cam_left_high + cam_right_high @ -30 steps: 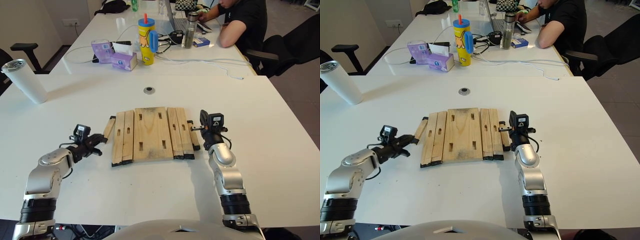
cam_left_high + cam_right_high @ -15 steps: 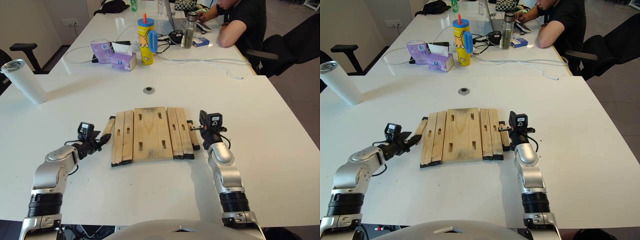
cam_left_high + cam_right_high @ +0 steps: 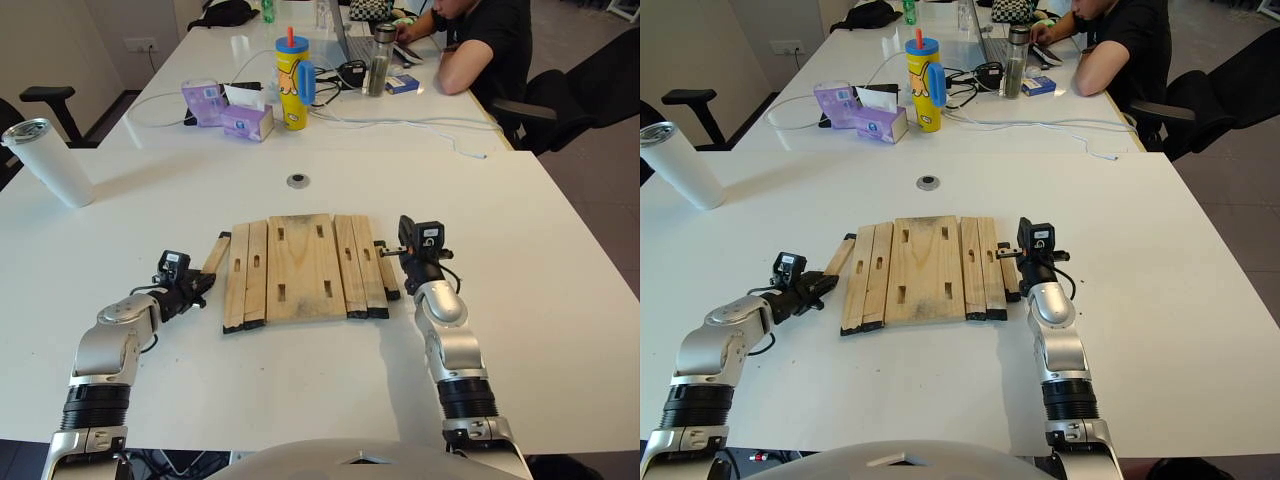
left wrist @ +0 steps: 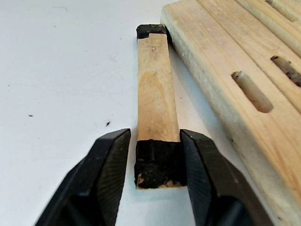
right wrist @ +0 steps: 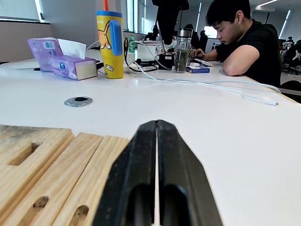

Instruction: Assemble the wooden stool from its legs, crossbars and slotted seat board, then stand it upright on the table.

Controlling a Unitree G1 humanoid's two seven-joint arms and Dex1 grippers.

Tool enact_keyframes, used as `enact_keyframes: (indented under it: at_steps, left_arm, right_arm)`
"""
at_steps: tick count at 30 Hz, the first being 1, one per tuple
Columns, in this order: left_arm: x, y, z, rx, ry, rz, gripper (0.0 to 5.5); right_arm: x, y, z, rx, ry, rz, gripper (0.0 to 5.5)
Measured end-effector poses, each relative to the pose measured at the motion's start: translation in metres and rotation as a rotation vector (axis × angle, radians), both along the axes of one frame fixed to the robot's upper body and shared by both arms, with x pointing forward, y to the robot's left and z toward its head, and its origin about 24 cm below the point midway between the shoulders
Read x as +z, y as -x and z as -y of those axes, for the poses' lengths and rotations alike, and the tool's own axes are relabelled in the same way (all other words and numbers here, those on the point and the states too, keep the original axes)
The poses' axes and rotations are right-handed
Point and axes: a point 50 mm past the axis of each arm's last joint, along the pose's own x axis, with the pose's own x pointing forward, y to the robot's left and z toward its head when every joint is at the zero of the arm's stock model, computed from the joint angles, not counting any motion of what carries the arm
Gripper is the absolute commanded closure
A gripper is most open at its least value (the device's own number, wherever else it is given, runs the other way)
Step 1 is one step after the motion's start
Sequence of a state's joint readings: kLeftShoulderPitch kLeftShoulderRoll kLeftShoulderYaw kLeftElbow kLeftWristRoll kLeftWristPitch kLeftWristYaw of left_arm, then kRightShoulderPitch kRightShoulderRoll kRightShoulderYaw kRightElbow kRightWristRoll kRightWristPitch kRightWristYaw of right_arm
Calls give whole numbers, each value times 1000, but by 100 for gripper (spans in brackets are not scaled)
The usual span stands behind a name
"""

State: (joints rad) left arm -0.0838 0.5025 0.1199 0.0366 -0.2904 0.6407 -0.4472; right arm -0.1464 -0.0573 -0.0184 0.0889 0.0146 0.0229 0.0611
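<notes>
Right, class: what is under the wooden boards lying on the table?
The wooden boards lie flat on the white table, with no gap showing beneath. The surface directly under them is covered by the wood, so it cannot be seen.

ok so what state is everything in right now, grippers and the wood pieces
left gripper: open, straddling the crossbar's black end
right gripper: shut, empty
crossbar: lying flat, not lifted
seat board: lying flat, nothing slotted in
white tumbler: upright
yellow cup: upright, straw in
</notes>
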Motion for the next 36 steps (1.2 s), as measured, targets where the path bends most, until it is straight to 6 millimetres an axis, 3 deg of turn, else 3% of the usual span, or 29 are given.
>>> enact_keyframes:
  at_steps: [10, 12, 15, 20, 23, 28, 36]
  left_arm:
    - [1, -6, -6, 45, -37, 53, 418]
    - [10, -13, -6, 50, -43, 141, 418]
    - [29, -21, 4, 21, 5, 293, 418]
    - [66, -25, 42, -179, 129, 522, 418]
    - [76, -18, 61, -313, 176, 571, 418]
    - [84, -2, 80, -469, 279, 603, 418]
    - [82, 6, 95, -555, 290, 592, 418]
  right_arm:
    - [2, -1, -2, 4, -3, 9, 550]
    - [6, -4, -5, 28, -17, 20, 524]
    - [19, -4, -22, 171, -149, 16, 469]
    - [44, 5, -60, 437, -569, -74, 379]
    - [58, 7, -60, 528, -784, -143, 335]
    - [72, 7, -56, 593, -1056, -247, 329]
    - [83, 11, -63, 688, -1194, -315, 329]
